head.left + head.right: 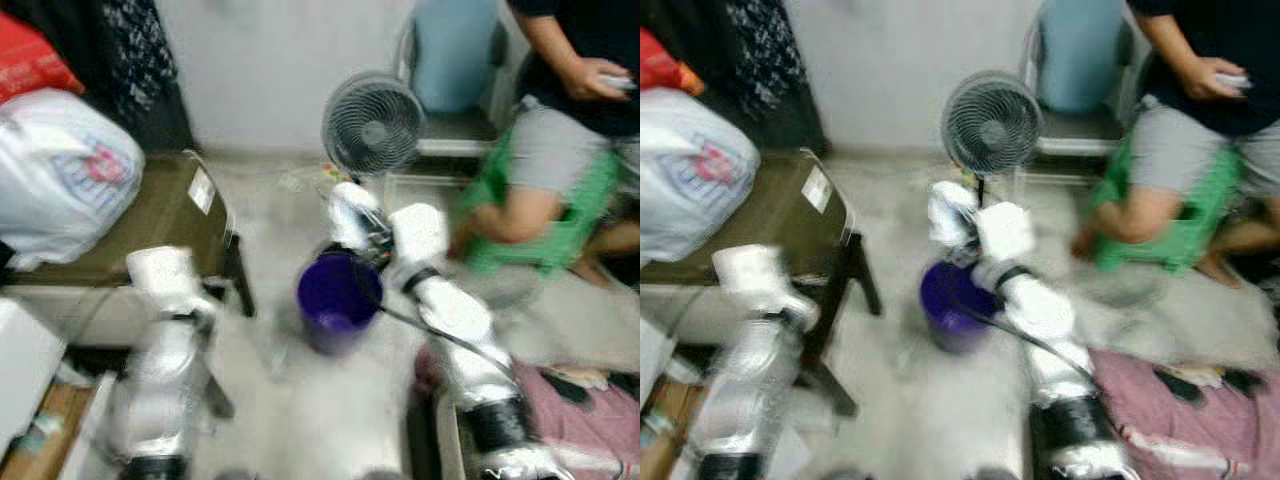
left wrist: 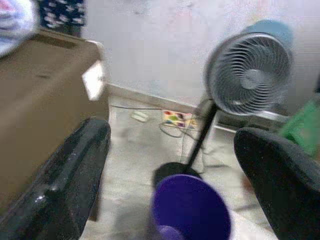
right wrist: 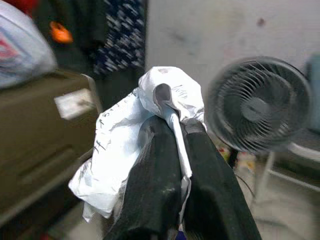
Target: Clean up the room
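While the head views smear with motion, I can make out my right end effector (image 1: 345, 215) holding a crumpled white paper (image 1: 350, 208) just above the far rim of the purple bin (image 1: 337, 292) on the floor. I judge this the drop step: next I need the paper squarely over the bin's mouth, then to let go. A standing fan (image 1: 372, 124) is close behind, a person on a green stool (image 1: 560, 235) to the right, the brown desk (image 1: 165, 215) to the left; room is tight.

From the left wrist, my left end effector (image 2: 175, 180) is spread wide and empty, the bin between its fingers' line, near the desk corner.

From the right wrist, black fingers (image 3: 155, 185) are pressed together, pinching the paper.
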`<state>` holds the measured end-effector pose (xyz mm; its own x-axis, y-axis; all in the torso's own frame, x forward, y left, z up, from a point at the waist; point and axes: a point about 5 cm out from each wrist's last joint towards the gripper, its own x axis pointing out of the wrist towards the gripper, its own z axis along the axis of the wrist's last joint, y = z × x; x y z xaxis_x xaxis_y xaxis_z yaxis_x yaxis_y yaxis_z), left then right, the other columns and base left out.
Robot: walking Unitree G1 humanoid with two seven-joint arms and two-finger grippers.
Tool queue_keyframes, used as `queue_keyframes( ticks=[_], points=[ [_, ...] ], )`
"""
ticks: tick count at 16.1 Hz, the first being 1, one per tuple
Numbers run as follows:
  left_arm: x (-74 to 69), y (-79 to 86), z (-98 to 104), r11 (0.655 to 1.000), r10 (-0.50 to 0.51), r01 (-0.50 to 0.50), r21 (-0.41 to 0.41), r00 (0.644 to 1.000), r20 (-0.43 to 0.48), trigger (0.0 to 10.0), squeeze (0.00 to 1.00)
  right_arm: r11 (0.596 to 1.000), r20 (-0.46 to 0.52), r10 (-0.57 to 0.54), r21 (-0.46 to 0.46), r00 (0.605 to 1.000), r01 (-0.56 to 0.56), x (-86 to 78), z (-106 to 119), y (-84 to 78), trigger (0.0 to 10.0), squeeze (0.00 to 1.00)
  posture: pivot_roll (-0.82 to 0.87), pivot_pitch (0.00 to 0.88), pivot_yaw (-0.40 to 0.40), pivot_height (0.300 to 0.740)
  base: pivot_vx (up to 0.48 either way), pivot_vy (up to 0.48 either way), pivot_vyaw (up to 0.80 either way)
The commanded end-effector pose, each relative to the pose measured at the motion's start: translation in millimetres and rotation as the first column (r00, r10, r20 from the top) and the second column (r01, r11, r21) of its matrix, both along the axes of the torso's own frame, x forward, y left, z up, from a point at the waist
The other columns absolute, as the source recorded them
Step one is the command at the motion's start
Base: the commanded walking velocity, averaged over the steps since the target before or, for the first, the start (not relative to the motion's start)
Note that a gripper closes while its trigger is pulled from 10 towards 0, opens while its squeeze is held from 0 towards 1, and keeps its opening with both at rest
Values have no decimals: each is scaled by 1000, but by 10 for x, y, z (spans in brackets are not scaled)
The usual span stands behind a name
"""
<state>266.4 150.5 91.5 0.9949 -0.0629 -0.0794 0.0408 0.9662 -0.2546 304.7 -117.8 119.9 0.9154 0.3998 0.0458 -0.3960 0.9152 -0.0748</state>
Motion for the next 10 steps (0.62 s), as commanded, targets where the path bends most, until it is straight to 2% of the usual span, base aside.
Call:
queue_keyframes(
  ticks=[1, 6, 9, 10],
  points=[
    [3, 125, 33, 999, 30, -30, 27, 999, 12, 10000, 0, 999, 28, 36, 16, 999, -37, 17, 80, 129, 10000, 0, -86, 0, -25, 740, 326, 0, 400],
    [5, 130, 37, 999, 39, -39, 20, 999, 11, 10000, 0, 999, 28, 36, 13, 999, -37, 30, 84, 131, 10000, 0, -87, 0, -32, 740, 329, 0, 0],
    [15, 131, 45, 999, 42, -42, 19, 999, 13, 10000, 0, 999, 32, 36, 11, 999, -37, 43, 93, 138, 10000, 0, -90, 0, -31, 740, 346, 0, 687],
    [18, 132, 45, 999, 42, -42, 18, 999, 13, 10000, 0, 999, 32, 35, 12, 999, -35, 46, 94, 139, 10000, 0, -91, 0, -32, 740, 352, 0, 0]
  ],
)
